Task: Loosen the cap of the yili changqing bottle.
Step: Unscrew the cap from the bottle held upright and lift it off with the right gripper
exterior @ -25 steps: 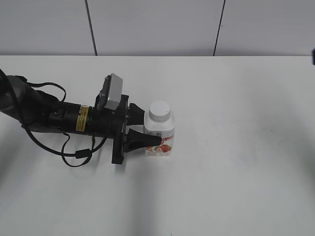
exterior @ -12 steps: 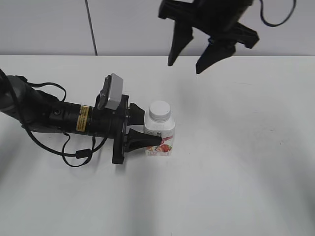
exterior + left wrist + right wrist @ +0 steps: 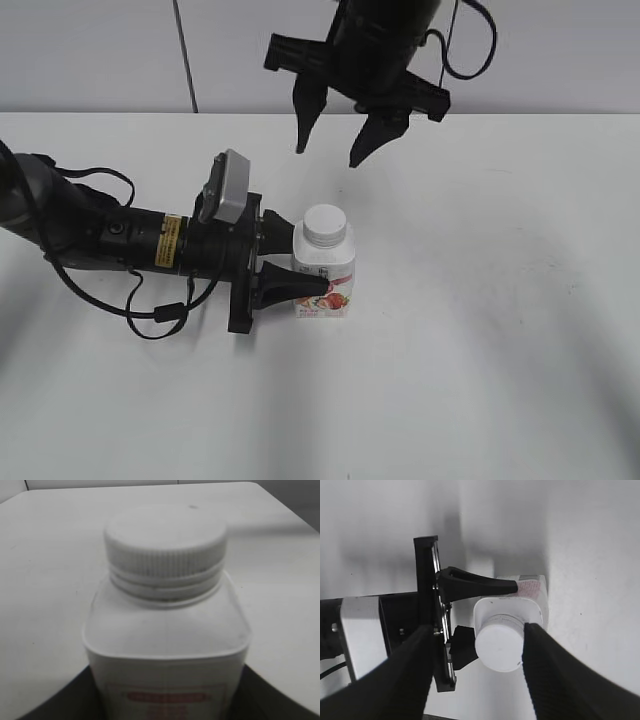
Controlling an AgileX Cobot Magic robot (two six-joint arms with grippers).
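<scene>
Bottle (image 3: 324, 272) stands upright on the white table (image 3: 480, 340), near the middle, with its red-pink label facing the front edge. Nearest the front, one black finger (image 3: 292, 287) of the left gripper (image 3: 290, 258) lies across the label, and the other finger sits on the far side of the body, so the bottle is clamped between the two. The left arm (image 3: 100, 235) stretches flat along the table from the left edge, a gray camera box (image 3: 225, 186) on its wrist. In the left wrist view the bottle fills the picture, the dark fingers showing at both lower corners beside its shoulders. The cap (image 3: 325, 224), white with a ribbed rim, is seated on the neck and nothing touches it. Farther back and higher, the right gripper (image 3: 334, 140) hangs in the air with its two fingers spread wide apart, holding nothing. In the right wrist view those fingers (image 3: 557, 680) frame the cap (image 3: 499, 646) from above, clear of it on both sides.
</scene>
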